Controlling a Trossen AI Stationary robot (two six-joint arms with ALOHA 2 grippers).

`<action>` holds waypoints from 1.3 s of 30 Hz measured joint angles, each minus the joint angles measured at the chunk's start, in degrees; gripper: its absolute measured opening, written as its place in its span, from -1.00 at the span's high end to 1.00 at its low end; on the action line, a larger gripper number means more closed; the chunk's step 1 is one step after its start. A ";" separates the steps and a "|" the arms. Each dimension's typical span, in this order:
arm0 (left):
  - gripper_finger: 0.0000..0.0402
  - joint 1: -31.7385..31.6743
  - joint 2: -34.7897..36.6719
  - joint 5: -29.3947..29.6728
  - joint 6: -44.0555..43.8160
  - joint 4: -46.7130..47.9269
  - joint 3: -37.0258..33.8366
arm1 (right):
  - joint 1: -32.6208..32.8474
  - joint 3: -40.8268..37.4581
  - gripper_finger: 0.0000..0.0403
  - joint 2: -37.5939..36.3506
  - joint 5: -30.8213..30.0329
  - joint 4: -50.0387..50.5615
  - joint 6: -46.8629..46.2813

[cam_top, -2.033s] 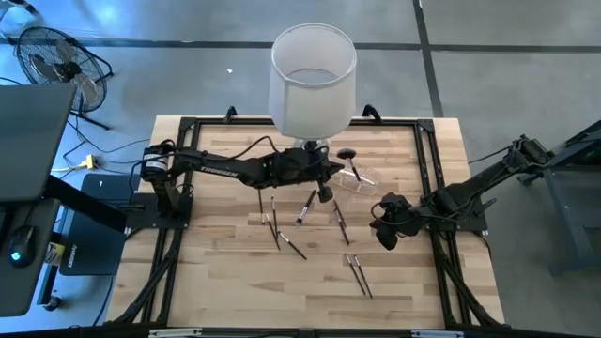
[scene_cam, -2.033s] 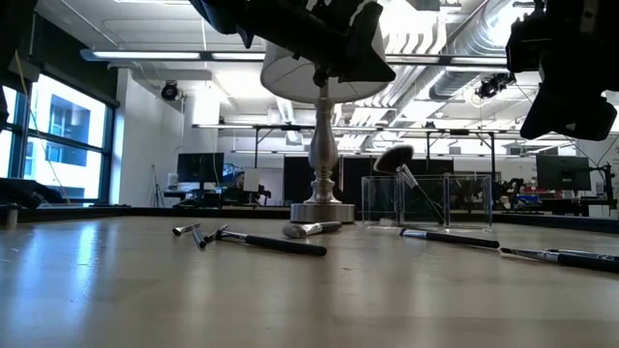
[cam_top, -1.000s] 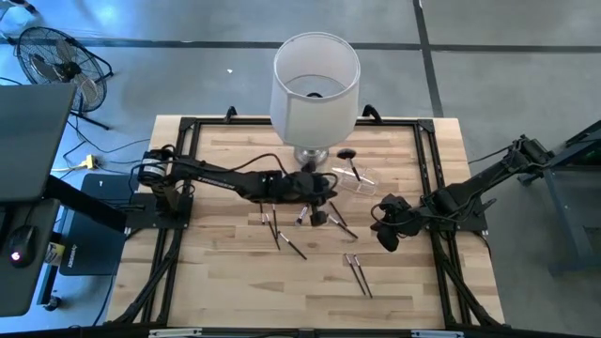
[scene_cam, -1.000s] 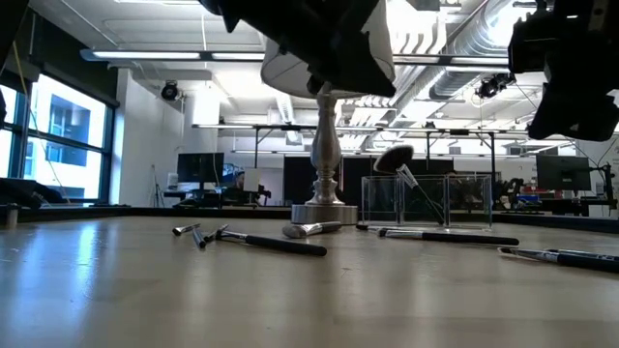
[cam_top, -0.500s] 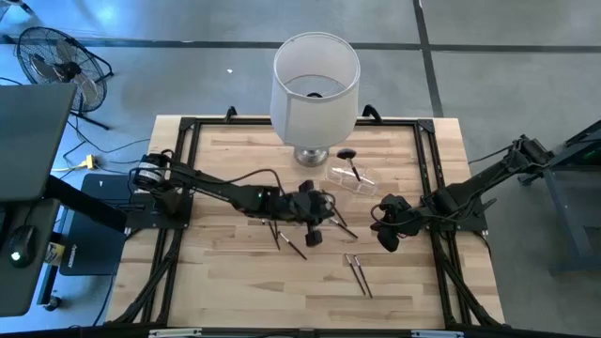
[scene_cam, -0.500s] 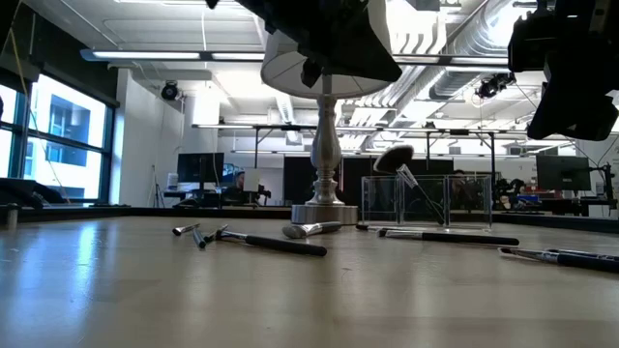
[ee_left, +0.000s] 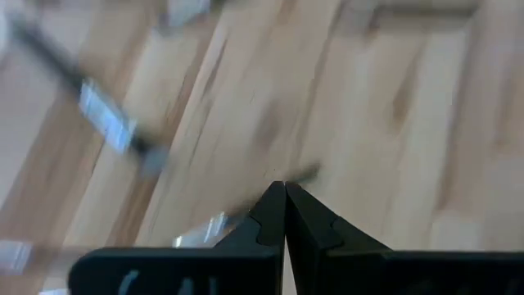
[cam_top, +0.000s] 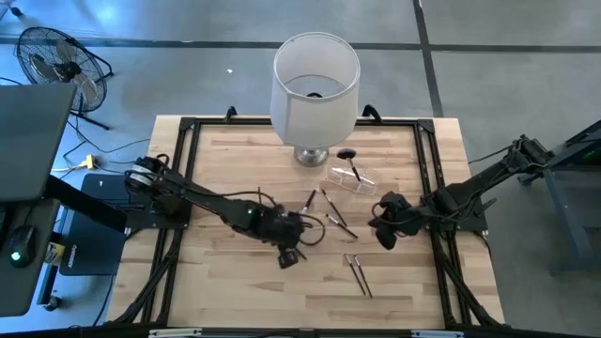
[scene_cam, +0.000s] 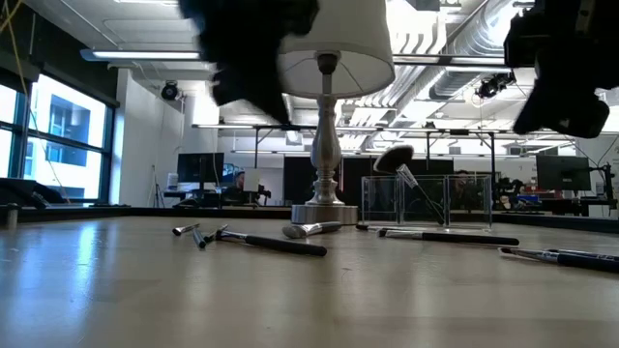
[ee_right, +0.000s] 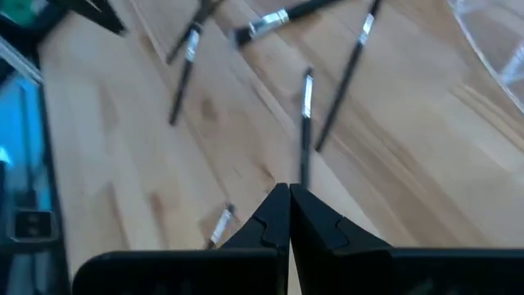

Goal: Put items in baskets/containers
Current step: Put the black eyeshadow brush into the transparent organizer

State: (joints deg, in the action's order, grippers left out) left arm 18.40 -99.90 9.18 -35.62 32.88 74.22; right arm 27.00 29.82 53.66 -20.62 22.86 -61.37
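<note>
Several brushes (cam_top: pixel 335 217) scattered mid-counter (cam_top: pixel 216 282); one fluffy brush (cam_top: pixel 352 161) leaning in clear holder (cam_top: pixel 351 180) beside lamp (cam_top: pixel 315 80). Left gripper (cam_top: pixel 290 257) clenched, empty, over brushes. Right gripper (cam_top: pixel 384 233) clenched, empty, near right edge.

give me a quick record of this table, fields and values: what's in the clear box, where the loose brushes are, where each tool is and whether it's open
clear box: by the lamp; holds the big brush
loose brushes: scattered flat on the table, mid and front
left tool: above the table's middle, shut, empty
right tool: over the table's right side, shut, empty
</note>
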 joint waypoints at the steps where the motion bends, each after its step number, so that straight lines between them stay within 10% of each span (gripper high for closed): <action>1: 1.00 0.21 0.03 -0.45 -0.67 1.91 -0.33 | 0.00 0.00 1.00 0.00 -0.13 -1.12 0.26; 13: 1.00 0.38 8.96 -5.63 -0.68 0.45 -21.26 | 0.92 9.52 1.00 12.22 -7.55 -9.11 3.46; 29: 1.00 0.34 42.45 -1.09 2.60 -6.35 -45.24 | -7.93 57.84 1.00 53.07 7.90 29.82 1.41; 39: 1.00 0.37 48.64 -2.99 3.78 -6.16 -46.60 | -16.42 66.86 0.89 60.69 10.72 39.84 4.88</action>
State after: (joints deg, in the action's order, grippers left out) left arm 18.77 -51.26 6.20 -31.85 26.73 27.62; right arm 10.59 96.68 114.35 -9.90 62.71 -56.49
